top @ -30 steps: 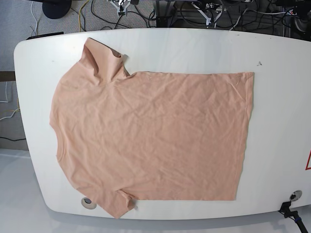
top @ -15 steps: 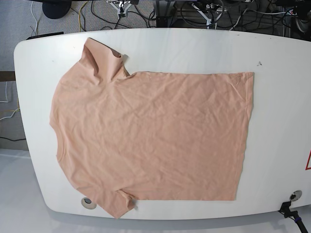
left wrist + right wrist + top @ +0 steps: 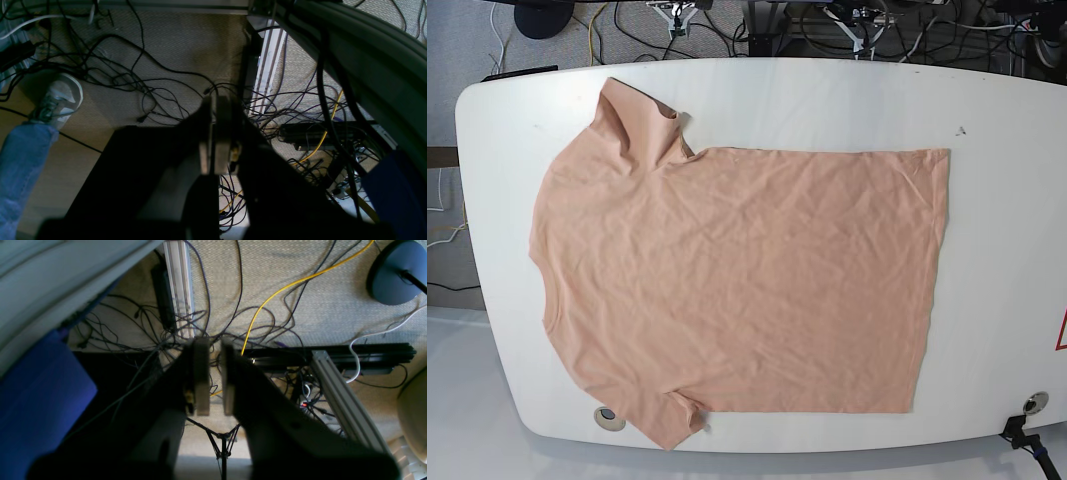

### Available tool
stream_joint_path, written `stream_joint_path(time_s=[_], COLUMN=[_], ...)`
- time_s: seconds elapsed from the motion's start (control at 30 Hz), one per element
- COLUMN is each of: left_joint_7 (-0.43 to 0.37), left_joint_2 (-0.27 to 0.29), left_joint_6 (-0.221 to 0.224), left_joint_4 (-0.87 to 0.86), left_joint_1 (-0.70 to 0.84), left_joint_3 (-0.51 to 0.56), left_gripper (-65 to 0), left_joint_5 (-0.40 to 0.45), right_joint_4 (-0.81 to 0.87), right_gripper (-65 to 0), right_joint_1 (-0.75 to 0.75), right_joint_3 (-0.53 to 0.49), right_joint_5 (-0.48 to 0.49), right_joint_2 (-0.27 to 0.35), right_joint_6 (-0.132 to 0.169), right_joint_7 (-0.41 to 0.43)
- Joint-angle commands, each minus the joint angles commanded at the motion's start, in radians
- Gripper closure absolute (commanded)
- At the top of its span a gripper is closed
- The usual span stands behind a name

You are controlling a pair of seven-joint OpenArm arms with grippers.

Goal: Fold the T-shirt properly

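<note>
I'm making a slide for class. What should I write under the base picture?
A wrinkled peach T-shirt lies spread flat, unfolded, on a white table, its collar toward the left edge; only the robot arms' gripper tips in sight at the top edge.

White table [image 3: 987, 110] over carpeted floor [image 3: 300, 313] strewn with tangled cables [image 3: 140, 80]

A: base view shows only the gripper tips of both arms, and the table [image 3: 987, 100] gets cut off at the right edge.

B: yep, plus the red mark [image 3: 1061, 330] at the right edge is chopped, can't read it. Wrist views: the person's jeans leg [image 3: 20, 166] runs out of frame, and both gripper bodies are just dark blur.
</note>
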Motion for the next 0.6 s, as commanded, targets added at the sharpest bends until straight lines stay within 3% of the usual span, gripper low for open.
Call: stream_joint_path(time_s=[0.27,0.6], left_joint_7=[-0.011,-0.024], left_joint_2=[-0.014,-0.02], left_joint_6=[-0.004,-0.014], left_joint_4=[0.109,0.058], left_joint_1=[0.065,0.039], left_joint_3=[0.004,-0.001], left_gripper=[0.0,-1.0], left_joint_5=[-0.001,0.004], right_joint_4=[0.06,0.023], right_gripper=[-5.7,-5.4], right_joint_1=[-0.03,-0.01], right_joint_3=[-0.005,-0.002], right_joint_5=[-0.002,-0.002], right_joint_2=[0.012,-0.001], right_joint_6=[0.005,0.01], right_joint_7=[0.005,-0.002])
